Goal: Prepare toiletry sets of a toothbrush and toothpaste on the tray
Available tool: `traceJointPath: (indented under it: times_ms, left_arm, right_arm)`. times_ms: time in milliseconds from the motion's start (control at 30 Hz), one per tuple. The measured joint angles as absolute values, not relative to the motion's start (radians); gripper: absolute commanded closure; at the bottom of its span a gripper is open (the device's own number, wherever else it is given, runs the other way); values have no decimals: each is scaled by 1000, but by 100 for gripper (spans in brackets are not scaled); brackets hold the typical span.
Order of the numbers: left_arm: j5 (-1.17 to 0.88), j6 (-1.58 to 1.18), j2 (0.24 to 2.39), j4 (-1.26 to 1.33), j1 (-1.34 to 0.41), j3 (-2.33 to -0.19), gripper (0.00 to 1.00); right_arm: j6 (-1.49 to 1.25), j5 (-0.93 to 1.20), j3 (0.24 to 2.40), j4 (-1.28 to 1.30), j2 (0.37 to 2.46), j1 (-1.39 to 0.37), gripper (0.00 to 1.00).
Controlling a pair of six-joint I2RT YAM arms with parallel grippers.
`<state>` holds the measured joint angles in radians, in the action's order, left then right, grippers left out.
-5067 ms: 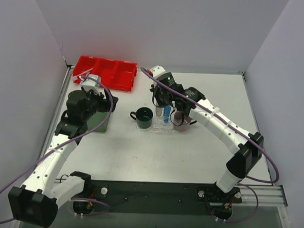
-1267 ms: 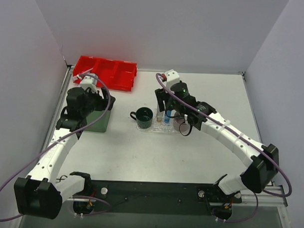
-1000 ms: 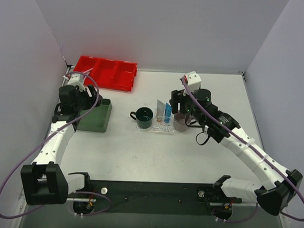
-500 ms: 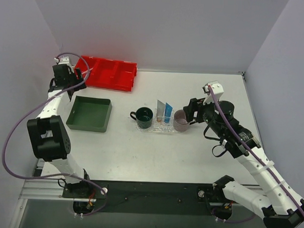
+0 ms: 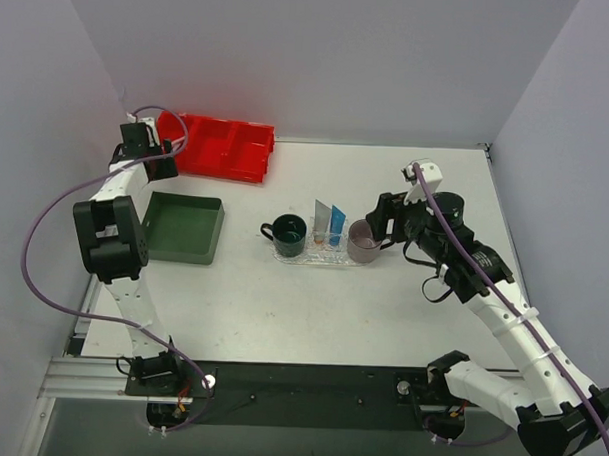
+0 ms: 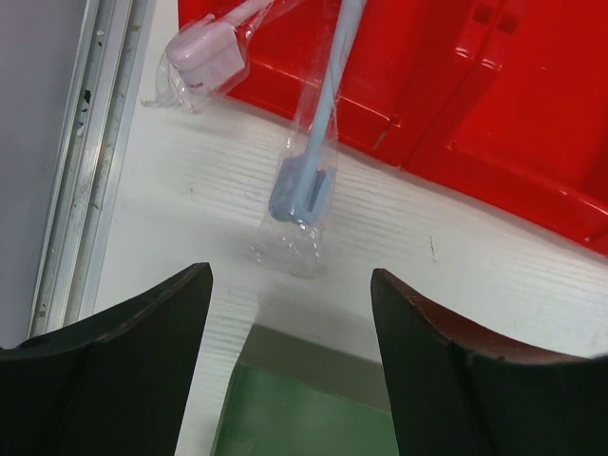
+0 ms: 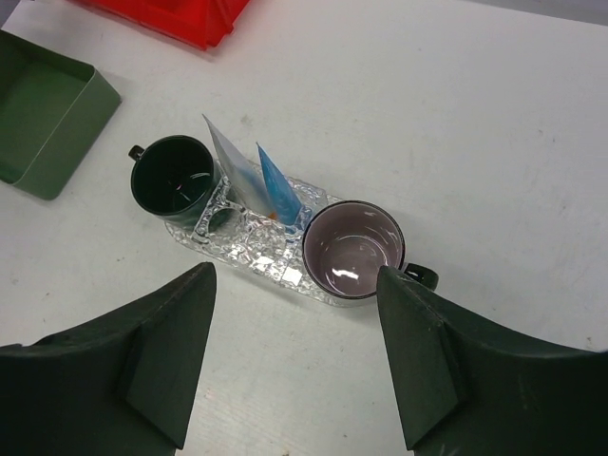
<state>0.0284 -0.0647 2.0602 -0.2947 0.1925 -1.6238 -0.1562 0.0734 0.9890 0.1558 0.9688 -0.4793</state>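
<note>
Two toothbrushes in clear wrappers stick out of the red bin (image 6: 494, 95) onto the table, one with a blue head (image 6: 302, 185), one pink (image 6: 203, 55). My left gripper (image 6: 290, 275) hovers open just short of the blue one, at the bin's left end (image 5: 145, 154). The clear tray (image 7: 252, 252) holds a white toothpaste tube (image 7: 231, 171) and a blue toothpaste tube (image 7: 278, 185), both standing upright between two mugs. My right gripper (image 7: 294, 275) is open and empty, above and to the right of the tray (image 5: 313, 256).
A dark green mug (image 7: 174, 176) stands on the tray's left end and a mauve mug (image 7: 353, 249) on its right end. A green square tray (image 5: 181, 227) sits in front of the red bin (image 5: 217, 145). The table's left rail (image 6: 90, 161) runs close by.
The left arm has swung from over the green tray up to the red bin's left end. The right arm has drawn back rightward from the tubes. The left gripper stays open; the right one has opened.
</note>
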Motion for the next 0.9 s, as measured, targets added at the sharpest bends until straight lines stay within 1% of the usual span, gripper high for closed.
traceJointPath:
  times_ms: [200,333,367,400,567,600,667,700,833,900]
  left_arm:
    - [52,-39,2130,-309,192,-1686,22]
    - [51,-34,2177,-317,192,-1724,26]
    - [51,-32,2183,-318,192,-1728,32]
    - [51,-30,2191,-319,191,-1735,35]
    - [49,-18,2212,-323,189,-1768,41]
    - [48,-17,2215,-324,188,-1777,48]
    - [47,-15,2226,-326,186,-1800,57]
    - [47,-16,2230,-326,186,-1808,65]
    - [45,-14,2237,-328,181,-1816,72]
    - [48,-4,2237,-333,176,-1815,74]
  right_arm:
    - [-157,116,989,157,1007,-450,38]
    - [-157,128,989,159,1015,-445,38]
    - [-157,129,989,159,1015,-445,38]
    - [-157,131,989,159,1015,-444,39]
    - [-157,137,989,159,1015,-438,39]
    - [-157,137,988,159,1015,-437,39]
    - [-157,137,986,159,1015,-432,39]
    - [-157,138,984,159,1016,-432,39]
    - [-157,139,983,160,1029,-430,39]
    - [-157,140,983,161,1036,-427,39]
